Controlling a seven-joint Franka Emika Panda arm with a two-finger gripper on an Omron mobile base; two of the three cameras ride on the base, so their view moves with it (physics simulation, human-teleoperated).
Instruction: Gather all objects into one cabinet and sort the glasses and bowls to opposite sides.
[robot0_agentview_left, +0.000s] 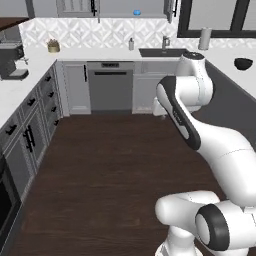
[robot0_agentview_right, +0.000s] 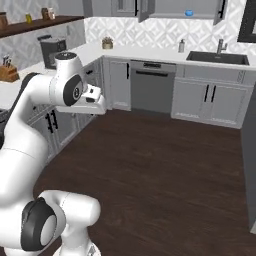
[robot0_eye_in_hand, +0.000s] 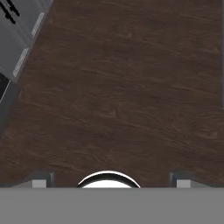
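Over bare wood floor — arm folded, pincer spread wide, empty.

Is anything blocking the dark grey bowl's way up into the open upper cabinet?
Nothing visible does. The dark grey bowl sits alone on the right counter; the upper cabinet stands open, holding the blue bowl.

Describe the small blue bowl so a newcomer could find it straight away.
Start at the dark sink on the back counter and look up to the grey wall cabinet above it, its doors swung open. On its shelf sits the small bright blue bowl, the one vivid blue thing among grey cabinets and white tile.
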